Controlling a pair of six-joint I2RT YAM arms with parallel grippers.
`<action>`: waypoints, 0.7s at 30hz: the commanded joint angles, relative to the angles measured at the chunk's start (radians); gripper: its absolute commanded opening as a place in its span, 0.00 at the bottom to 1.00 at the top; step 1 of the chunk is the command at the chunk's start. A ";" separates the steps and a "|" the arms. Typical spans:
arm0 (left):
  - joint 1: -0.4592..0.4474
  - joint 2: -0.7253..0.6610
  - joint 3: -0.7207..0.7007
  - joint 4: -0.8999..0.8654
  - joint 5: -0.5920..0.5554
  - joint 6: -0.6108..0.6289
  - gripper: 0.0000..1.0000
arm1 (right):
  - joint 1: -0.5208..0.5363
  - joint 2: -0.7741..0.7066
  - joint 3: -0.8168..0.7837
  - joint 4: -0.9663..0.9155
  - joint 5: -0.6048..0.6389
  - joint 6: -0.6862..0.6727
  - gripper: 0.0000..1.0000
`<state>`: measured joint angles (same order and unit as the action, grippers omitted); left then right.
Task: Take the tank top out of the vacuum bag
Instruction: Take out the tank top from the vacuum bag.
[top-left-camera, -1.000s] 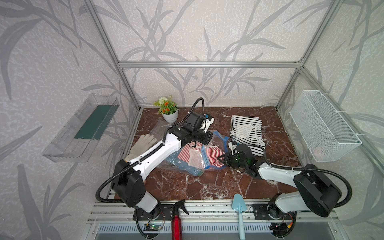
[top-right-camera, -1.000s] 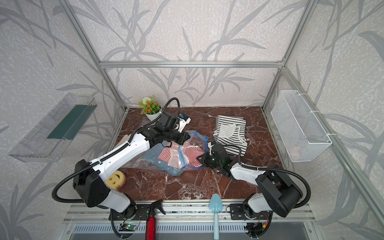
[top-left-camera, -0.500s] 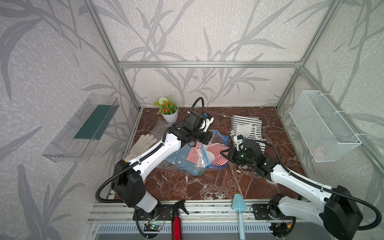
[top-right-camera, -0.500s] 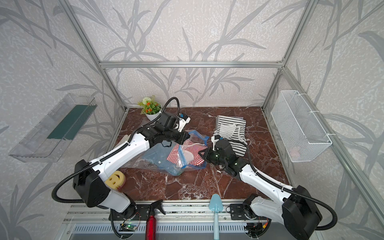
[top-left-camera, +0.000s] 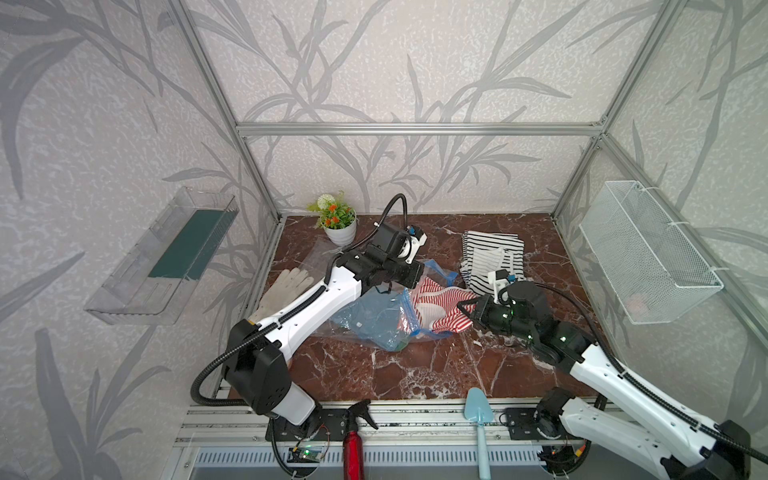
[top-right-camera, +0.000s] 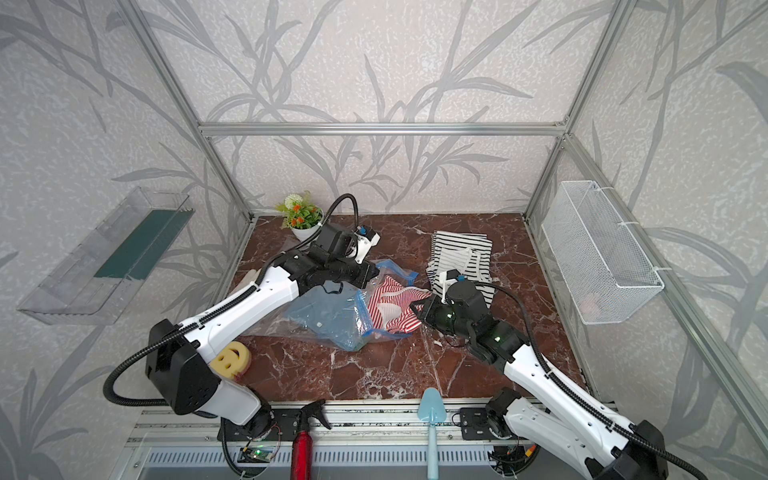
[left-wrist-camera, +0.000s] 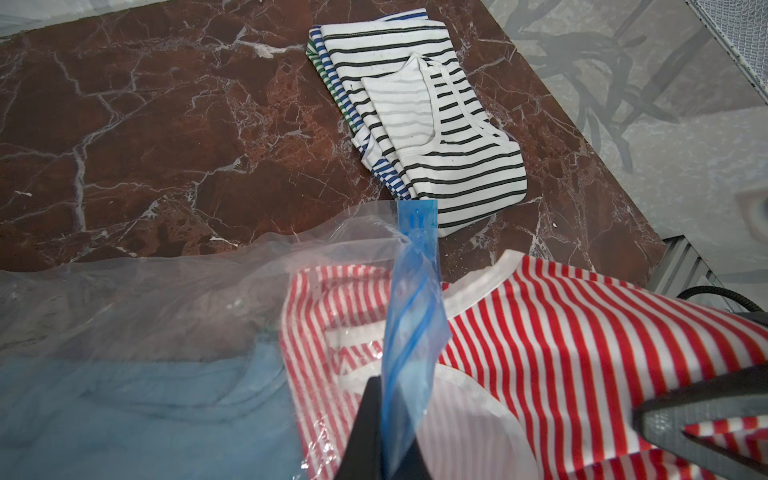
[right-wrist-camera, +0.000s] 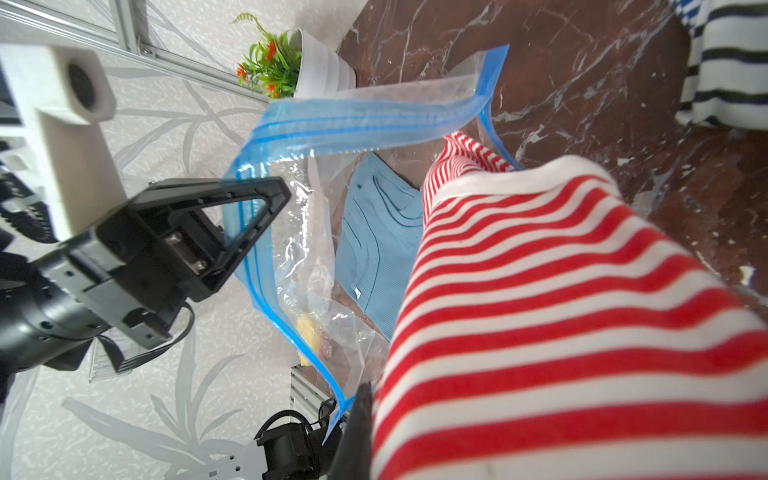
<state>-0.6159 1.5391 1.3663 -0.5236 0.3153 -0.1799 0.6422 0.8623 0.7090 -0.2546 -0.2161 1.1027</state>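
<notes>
Both top views show the vacuum bag (top-left-camera: 365, 320) lying mid-surface, nearer the left edge, with its mouth turned toward the right edge. The left end effector (top-left-camera: 413, 272) is clenched on the bag's blue zip strip (left-wrist-camera: 411, 291), holding that lip raised. The right end effector (top-right-camera: 417, 309) grasps the red-and-white striped tank top (top-left-camera: 440, 301), which stretches out of the mouth with one part under the plastic. A light blue garment (right-wrist-camera: 374, 232) lies inside the bag. Folded black-striped shirts (top-left-camera: 492, 257) sit toward the far right corner.
</notes>
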 joint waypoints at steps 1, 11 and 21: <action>0.010 0.001 0.033 -0.013 -0.006 0.005 0.00 | 0.004 -0.042 0.041 -0.076 0.040 -0.016 0.00; 0.018 0.005 0.037 -0.020 -0.019 0.012 0.00 | 0.002 -0.118 0.131 -0.251 0.087 -0.012 0.00; 0.021 0.009 0.037 -0.017 -0.011 0.010 0.00 | -0.017 -0.149 0.216 -0.346 0.107 0.004 0.00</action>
<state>-0.6052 1.5410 1.3705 -0.5270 0.3119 -0.1783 0.6350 0.7322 0.8639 -0.5667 -0.1318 1.1072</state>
